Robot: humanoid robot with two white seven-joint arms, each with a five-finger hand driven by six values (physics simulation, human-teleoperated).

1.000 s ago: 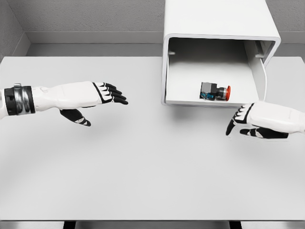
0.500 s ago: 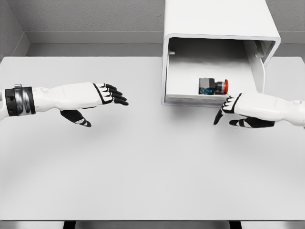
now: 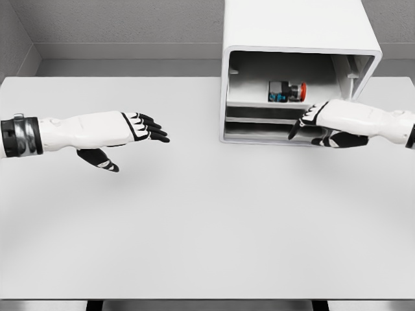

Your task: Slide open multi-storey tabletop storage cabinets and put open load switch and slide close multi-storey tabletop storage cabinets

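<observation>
**Right hand at the cabinet's drawer front, switch inside**

The right hand (image 3: pixel 327 120), fingers loosely extended and holding nothing, rests its fingertips against the front of the partly pushed-in drawer (image 3: pixel 266 103) of the white storage cabinet (image 3: pixel 298 39), which stands at the table's far edge, right of centre. The load switch (image 3: pixel 286 91), dark-bodied with a red button, lies on the drawer's floor inside the cabinet, just beyond the hand. Toward the left edge of the grey table (image 3: pixel 194 220), the left hand (image 3: pixel 133 129) hovers with fingers spread and empty, well apart from the cabinet.
</observation>
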